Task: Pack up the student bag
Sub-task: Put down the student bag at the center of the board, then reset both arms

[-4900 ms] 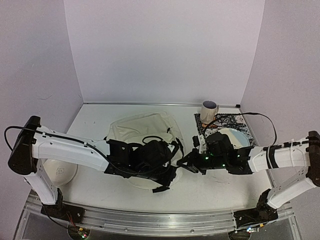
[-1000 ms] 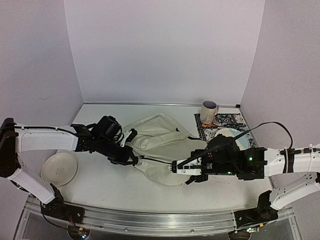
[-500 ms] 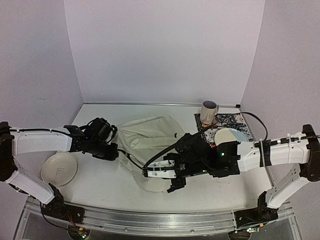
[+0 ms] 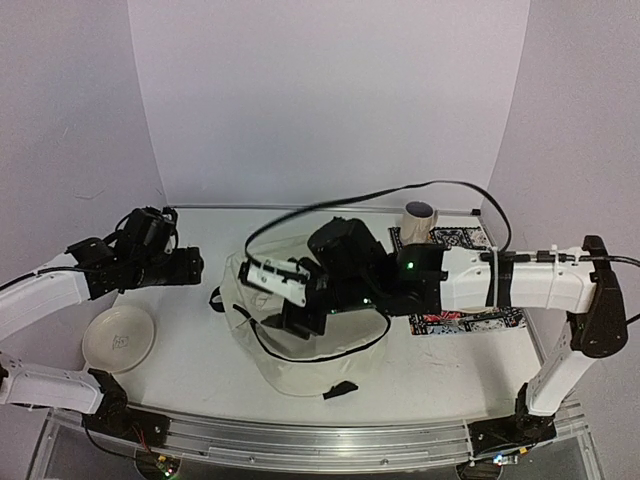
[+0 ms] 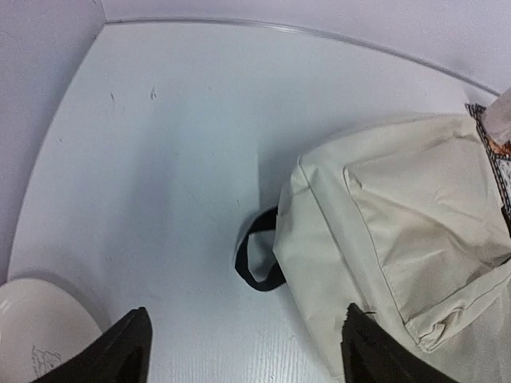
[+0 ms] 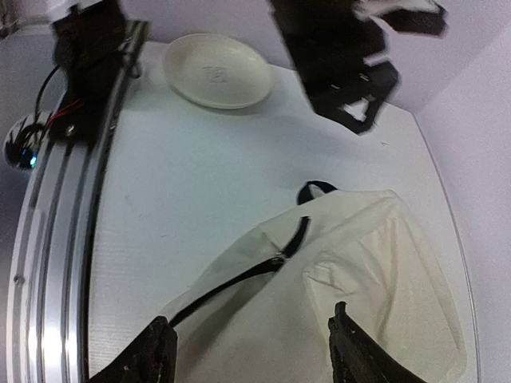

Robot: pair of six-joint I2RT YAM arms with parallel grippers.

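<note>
Cream bag (image 4: 300,368) lying flat on the counter (image 4: 200,375), nothing gripping it.
Top view: the bag fills mid-counter; right end effector (image 4: 300,305) is over its middle, left end effector (image 4: 188,266) at 9 o'clock, apart from it; plate (image 4: 118,338) at 8 o'clock, mug (image 4: 419,222) at 3 o'clock. Left wrist: jaws spread wide, holding nothing; bag at 3 o'clock, its black loop (image 5: 255,259) on the counter. Right wrist: jaws apart above the bag, empty; plate at 12 o'clock.
</note>
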